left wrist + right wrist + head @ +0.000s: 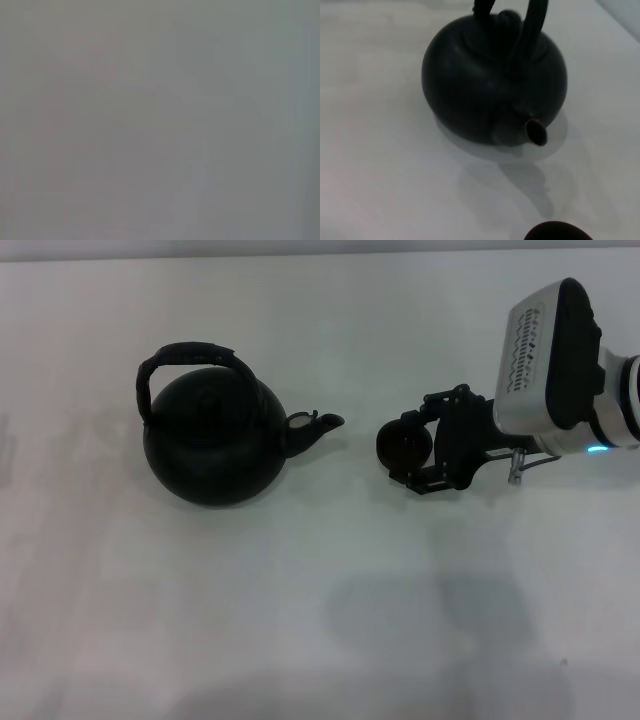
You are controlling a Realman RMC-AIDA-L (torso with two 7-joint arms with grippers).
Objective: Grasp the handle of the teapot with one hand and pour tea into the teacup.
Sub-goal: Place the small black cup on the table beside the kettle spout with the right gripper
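The black teapot (212, 440) stands upright on the white table (300, 620), left of centre, its arched handle (190, 355) raised over the lid. Its short spout (318, 426) points right, toward the teacup (405, 447). That small dark teacup sits between the fingers of my right gripper (401, 445), which reaches in from the right and is shut on it, a short gap away from the spout. In the right wrist view the teapot (485, 85) fills the upper middle, spout (536, 132) toward the camera, and the teacup's rim (559, 232) shows at the edge. My left gripper is out of view.
The white table (300, 620) spreads bare around both objects. A faint shadow of the right arm (430, 610) lies on the near side. The left wrist view shows only a blank grey surface.
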